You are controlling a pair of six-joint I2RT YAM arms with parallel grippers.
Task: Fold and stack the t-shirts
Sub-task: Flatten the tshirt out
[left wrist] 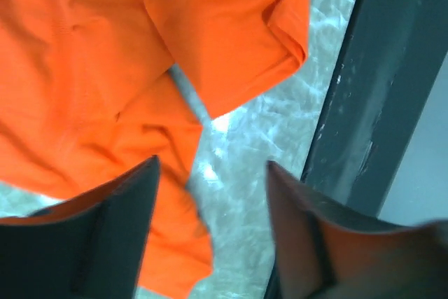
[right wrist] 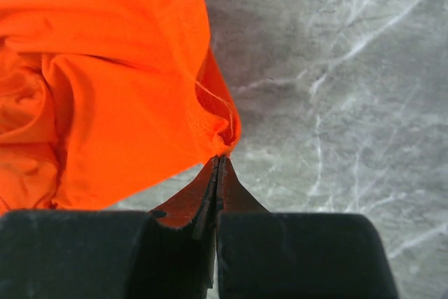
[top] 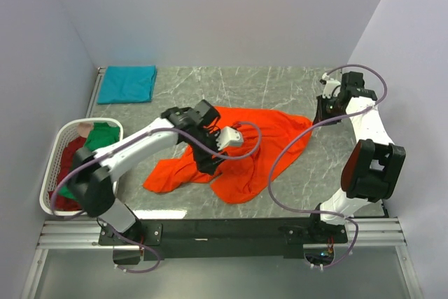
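A bright orange t-shirt (top: 241,152) lies crumpled and spread over the middle of the marble table. My left gripper (top: 208,164) hovers over its left part with the jaws open; in the left wrist view the left gripper (left wrist: 210,176) has only a loose orange hem (left wrist: 175,243) and bare table between its fingers. My right gripper (top: 317,115) is at the shirt's right corner. In the right wrist view the right gripper (right wrist: 219,159) is shut, with the edge of the orange cloth (right wrist: 105,89) pinched at its tips. A teal t-shirt (top: 127,83) lies folded at the back left.
A white slatted basket (top: 105,122) stands at the left edge, holding a green t-shirt (top: 101,134) and a dark red one (top: 65,201). White walls close in the table on three sides. The dark front rail (left wrist: 378,89) runs near the left gripper.
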